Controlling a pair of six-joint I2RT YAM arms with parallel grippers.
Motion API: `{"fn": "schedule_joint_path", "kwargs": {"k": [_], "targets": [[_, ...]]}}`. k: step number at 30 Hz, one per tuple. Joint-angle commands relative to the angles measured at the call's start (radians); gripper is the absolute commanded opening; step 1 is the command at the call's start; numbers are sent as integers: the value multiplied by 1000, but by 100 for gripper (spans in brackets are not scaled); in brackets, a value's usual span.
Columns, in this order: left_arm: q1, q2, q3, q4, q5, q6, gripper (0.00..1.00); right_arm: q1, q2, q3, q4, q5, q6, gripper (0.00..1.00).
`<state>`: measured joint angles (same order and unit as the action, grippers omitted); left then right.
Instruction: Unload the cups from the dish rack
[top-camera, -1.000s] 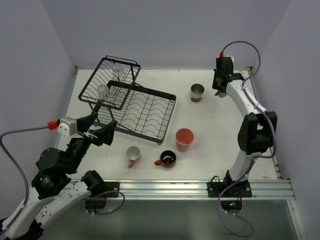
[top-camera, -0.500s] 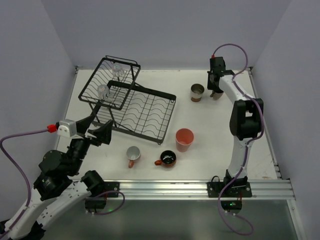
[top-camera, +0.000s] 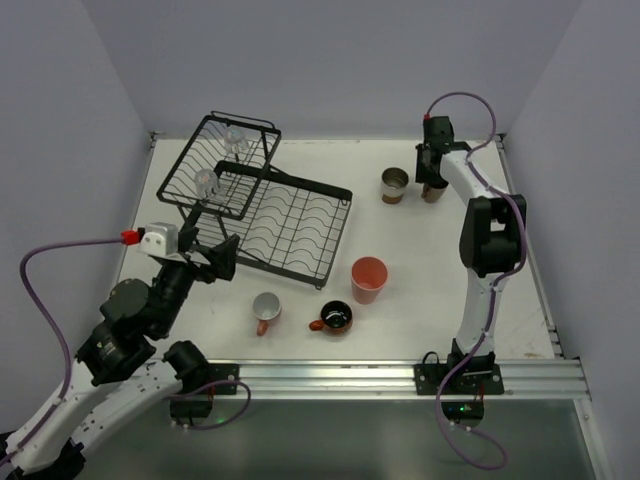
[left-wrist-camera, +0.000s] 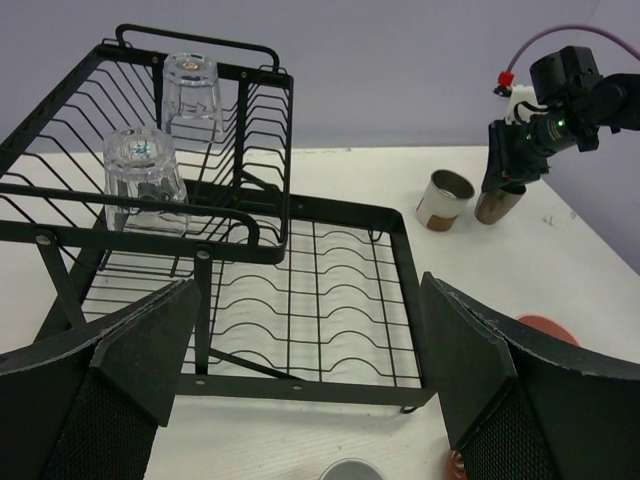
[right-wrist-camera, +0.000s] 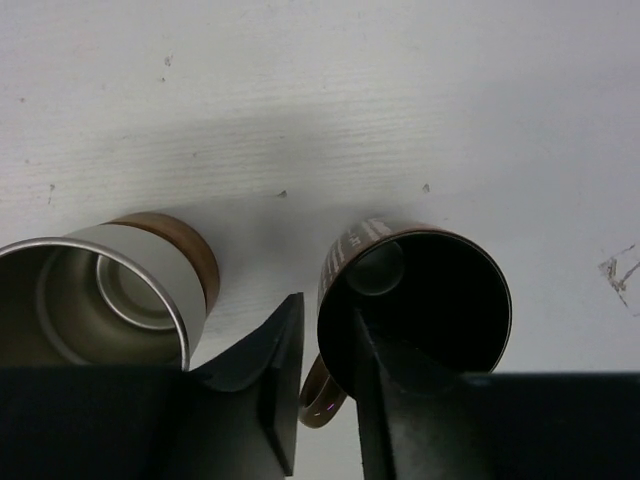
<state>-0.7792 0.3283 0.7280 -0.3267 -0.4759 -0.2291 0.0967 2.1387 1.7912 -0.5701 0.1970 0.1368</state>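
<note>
Black wire dish rack (top-camera: 262, 208) holds a near clear glass (left-wrist-camera: 143, 175) and a far clear glass (left-wrist-camera: 192, 95), both mouth-down in its tilted basket. Right of the rack, the right claw (right-wrist-camera: 325, 305) is opening at the rim of the small brown cup (right-wrist-camera: 430, 300), upright just beside the cream-and-brown cup (right-wrist-camera: 110, 300). And the left claw (left-wrist-camera: 310, 300) gapes wide, facing the rack. In front of the rack on the white surface (top-camera: 440, 260): salmon-pink tumbler (top-camera: 368, 279), orange-red handled mug (top-camera: 335, 317), grey mug (top-camera: 266, 310) with an orange-brown handle.

Overhead takes in the whole table (top-camera: 420, 240); left wrist looks low across it; right wrist looks close, straight down; all share the brown cup (right-wrist-camera: 440, 290).
</note>
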Motion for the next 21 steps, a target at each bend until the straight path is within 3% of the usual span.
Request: {"fn": "schedule_joint_path", "kwargs": {"k": [1,5,16,21], "targets": [[6,40,71,-5,-9,-25,100,-11,-23,51,9,-13,-26,31],[6,100,135,-20,-32,-38,100,-11,-59,53,9,-33,-20,51],[6,388,417,-103,-122,-38,100,-11,-316,-38,44,-88,56,90],[8,569,574,-152,-197,-19,100,-11,-551,-183,133,-174,157,93]]}}
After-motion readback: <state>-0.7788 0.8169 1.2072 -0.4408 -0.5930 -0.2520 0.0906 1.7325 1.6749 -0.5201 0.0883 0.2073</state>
